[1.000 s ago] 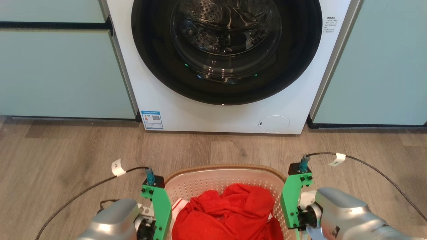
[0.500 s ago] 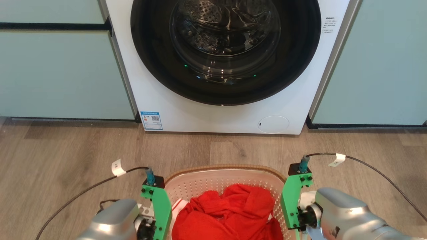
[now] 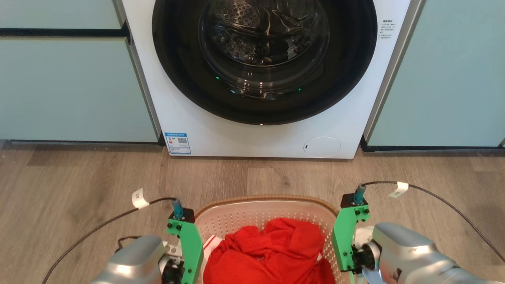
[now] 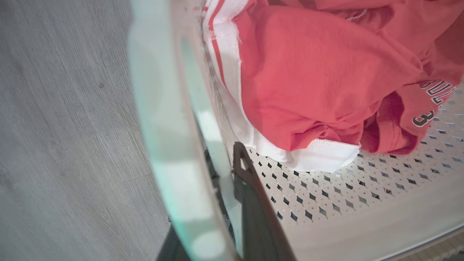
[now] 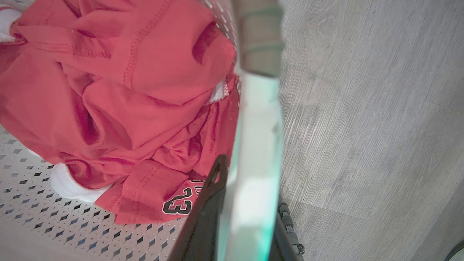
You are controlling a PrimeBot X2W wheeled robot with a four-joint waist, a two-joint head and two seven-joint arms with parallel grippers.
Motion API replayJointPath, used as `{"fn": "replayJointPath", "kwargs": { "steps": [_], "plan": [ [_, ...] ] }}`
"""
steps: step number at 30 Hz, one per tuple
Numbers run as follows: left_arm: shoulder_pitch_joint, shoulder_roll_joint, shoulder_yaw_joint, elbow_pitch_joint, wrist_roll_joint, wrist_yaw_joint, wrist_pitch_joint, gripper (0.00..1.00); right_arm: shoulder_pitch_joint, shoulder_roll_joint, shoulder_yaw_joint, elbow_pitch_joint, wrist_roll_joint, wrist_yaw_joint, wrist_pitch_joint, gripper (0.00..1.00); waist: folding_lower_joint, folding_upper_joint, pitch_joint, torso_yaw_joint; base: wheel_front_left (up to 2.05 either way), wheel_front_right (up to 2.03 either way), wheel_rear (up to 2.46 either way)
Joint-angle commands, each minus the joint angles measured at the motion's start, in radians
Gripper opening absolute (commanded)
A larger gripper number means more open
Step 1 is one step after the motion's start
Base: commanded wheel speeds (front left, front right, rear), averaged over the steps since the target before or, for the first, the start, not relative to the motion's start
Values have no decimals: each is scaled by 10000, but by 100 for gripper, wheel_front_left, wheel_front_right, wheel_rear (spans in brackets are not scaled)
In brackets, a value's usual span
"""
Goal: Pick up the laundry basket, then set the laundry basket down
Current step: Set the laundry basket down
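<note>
Okay, you've got the laundry basket [image 3: 256, 216] at bottom centre of the head view, between both arms. It sits on your side of the washer [image 3: 205, 130], with a strip of wooden floor [image 3: 79, 189] between them. Whether the base touches the floor, you can't tell.

Brown rim, white perforated walls. A red jersey [image 3: 272, 252] with white trim is bunched inside and fills most of it. The right wrist view shows a black "23" [image 5: 177, 204] on the cloth.

Left end effector [image 4: 224, 163]: pinching the basket at its side handle [image 4: 170, 145]. That pale blurred bar runs up between the two dark fingers. One finger [image 4: 253, 203] is inside against the perforated wall and the other is outside, mostly hidden behind the bar.

Right end effector [image 5: 250, 188]: same story, clamped over the other side handle [image 5: 253, 145]. The inner finger [image 5: 210, 203] is beside the jersey. The outer one [image 5: 286, 224] is on the floor side, showing ribbed pads.

The washer door [image 3: 264, 51] is shut, with the drum visible through the glass. Pale green cabinets [image 3: 71, 86] flank the washer on both sides. Black cables with white tags [image 3: 138, 198] loop off each wrist.
</note>
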Motion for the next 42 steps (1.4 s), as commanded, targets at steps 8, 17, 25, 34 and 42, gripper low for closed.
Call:
{"fn": "replayJointPath", "kwargs": {
  "steps": [8,17,25,34,42],
  "plan": [
    [-450,-146,11,-275,64,-167,41,0,-804,161,1,-289,51,73,-248,0,0,0,115,44,0,0,0],
    [-431,-176,11,-248,150,-167,-51,0,-793,142,19,-305,64,73,-336,0,0,0,486,22,0,0,0],
    [-628,-361,11,26,272,-167,-638,0,-927,-57,33,-430,-74,73,-805,0,0,0,1572,-1,0,0,0],
    [-1434,-634,11,549,544,-167,-1867,0,-1674,-299,42,-428,-419,73,-1898,0,0,0,3856,-78,0,0,0],
    [-2345,-722,503,717,236,-167,-3471,0,-2446,-442,-29,-243,-703,73,-3308,0,0,0,6078,-103,0,0,0]
  ]
}}
